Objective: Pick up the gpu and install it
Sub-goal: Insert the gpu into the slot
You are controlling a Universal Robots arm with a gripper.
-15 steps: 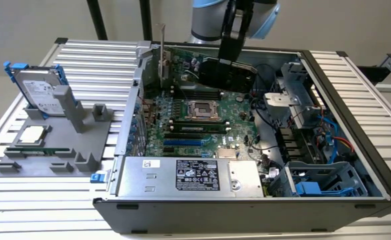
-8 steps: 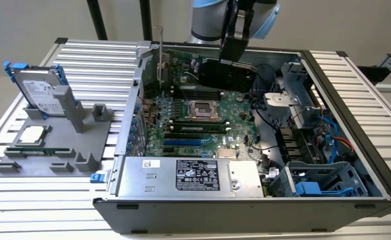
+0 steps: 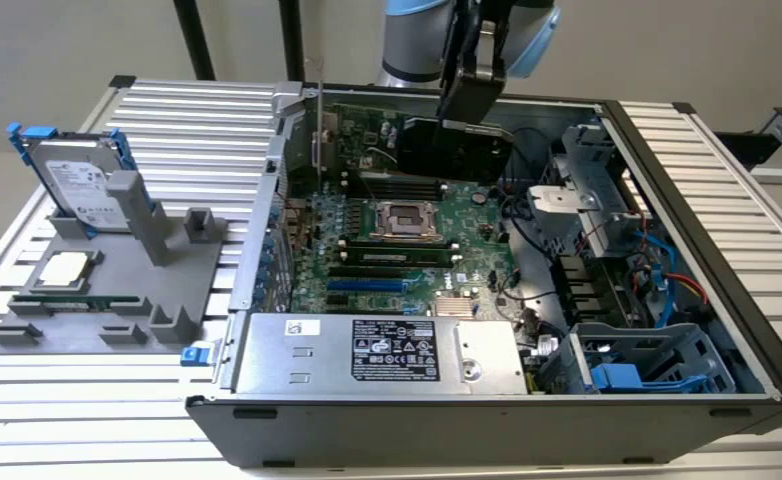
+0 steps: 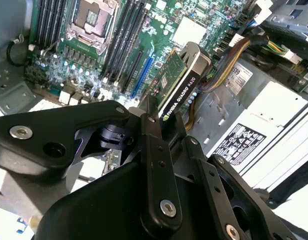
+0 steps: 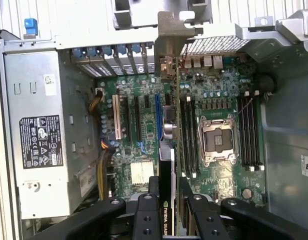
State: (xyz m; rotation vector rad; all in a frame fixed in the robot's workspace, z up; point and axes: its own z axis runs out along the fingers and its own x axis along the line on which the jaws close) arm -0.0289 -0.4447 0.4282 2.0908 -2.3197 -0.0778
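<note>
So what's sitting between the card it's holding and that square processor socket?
In the first wrist view, long black memory slots run side by side between the gpu and the processor socket.

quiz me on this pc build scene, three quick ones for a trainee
1. True or false: the pincer is shut on the gpu.
2. The gpu hangs over the: a) motherboard b) power supply c) grey fixture.
3. Fill in: the hard drive stands to the exterior view's ____ of the case.
Key: 1 true; 2 a; 3 left.
</note>
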